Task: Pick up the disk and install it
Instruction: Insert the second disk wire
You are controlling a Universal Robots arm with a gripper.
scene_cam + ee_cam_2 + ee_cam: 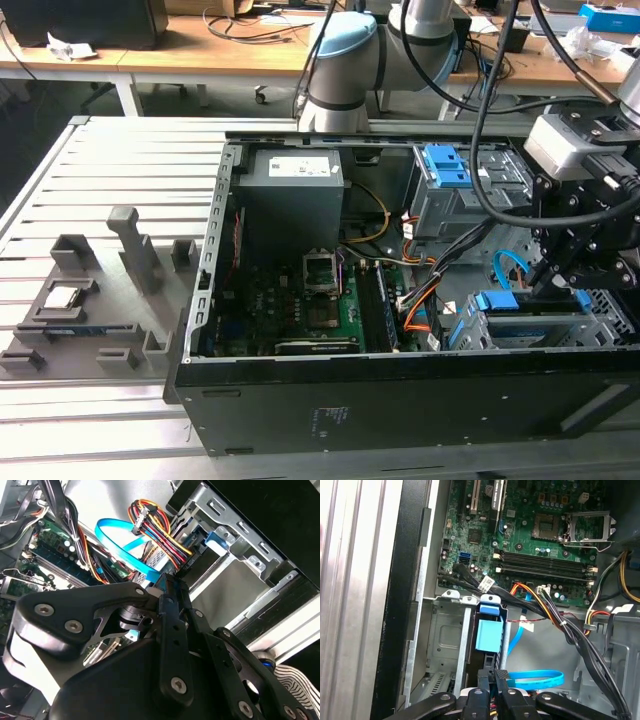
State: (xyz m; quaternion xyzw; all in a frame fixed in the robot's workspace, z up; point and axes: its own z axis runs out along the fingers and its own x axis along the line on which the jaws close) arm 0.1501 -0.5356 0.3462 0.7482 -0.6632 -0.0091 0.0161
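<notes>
in the exterior view the gripper [556,283] is low inside the open computer case [400,390], at the exterior view's right, right over the disk [520,318], which sits with its blue carrier frame in the lower drive cage [610,315] near the case's front wall; a second cage with blue latches [450,180] stands behind it, and the motherboard [320,300] lies well apart to the exterior view's left. in the second wrist view the black fingers [167,610] look pressed together with almost no gap, their tips at the blue edge, beside the blue data cable [120,545] and the bundle of coloured power wires [155,525]. in the first wrist view the fingers [501,680] meet just below the disk's blue carrier tab [489,632], which stands in the cage slot; whether they pinch the frame i cannot tell. my judgement: this is the install step, the disk largely seated, and finishing calls for a straight, gentle push along the rails, clear of the cables.
</notes>
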